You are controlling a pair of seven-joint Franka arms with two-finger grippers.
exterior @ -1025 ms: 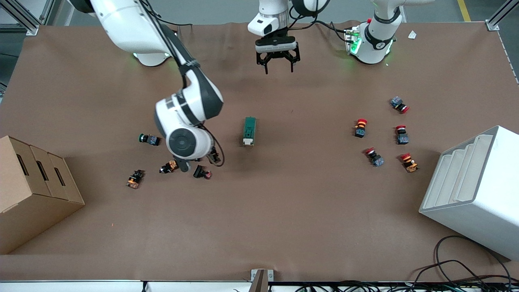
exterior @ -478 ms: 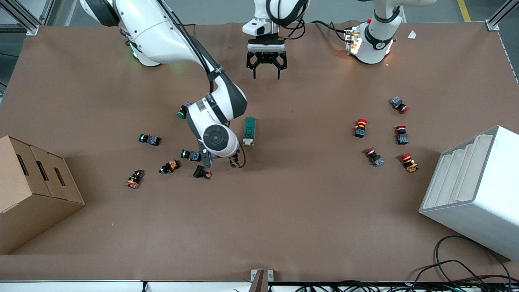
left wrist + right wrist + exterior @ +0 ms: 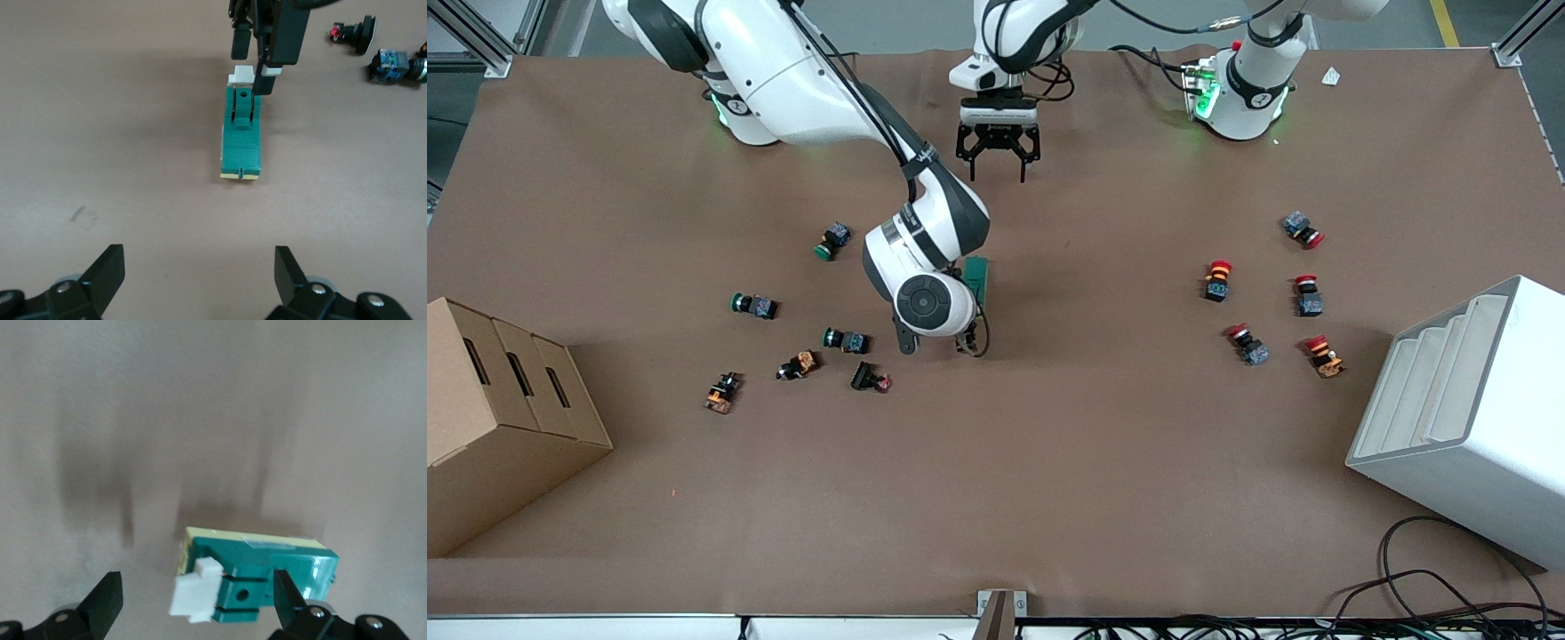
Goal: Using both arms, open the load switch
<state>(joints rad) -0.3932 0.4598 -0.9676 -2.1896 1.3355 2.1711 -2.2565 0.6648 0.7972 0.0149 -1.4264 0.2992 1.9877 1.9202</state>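
Observation:
The load switch (image 3: 980, 270) is a dark green block lying mid-table, with its white toggle end (image 3: 195, 588) under the right arm's hand. My right gripper (image 3: 197, 588) is open and low over that end, one finger on each side. I cannot tell whether a finger touches the body (image 3: 267, 577). The left wrist view looks along the switch (image 3: 241, 143) at the right gripper (image 3: 253, 61) over the toggle (image 3: 241, 75). My left gripper (image 3: 997, 171) hangs open and empty over bare table near the arms' bases (image 3: 198, 261).
Several green-capped push buttons (image 3: 754, 306) lie toward the right arm's end, one (image 3: 845, 339) close to the right hand. Red-capped buttons (image 3: 1216, 280) sit toward the left arm's end. A cardboard box (image 3: 498, 418) and a white rack (image 3: 1467, 418) flank the table.
The right arm swung from over the green-capped buttons to the load switch and now covers its toggle end. The left gripper drifted toward the right arm's end.

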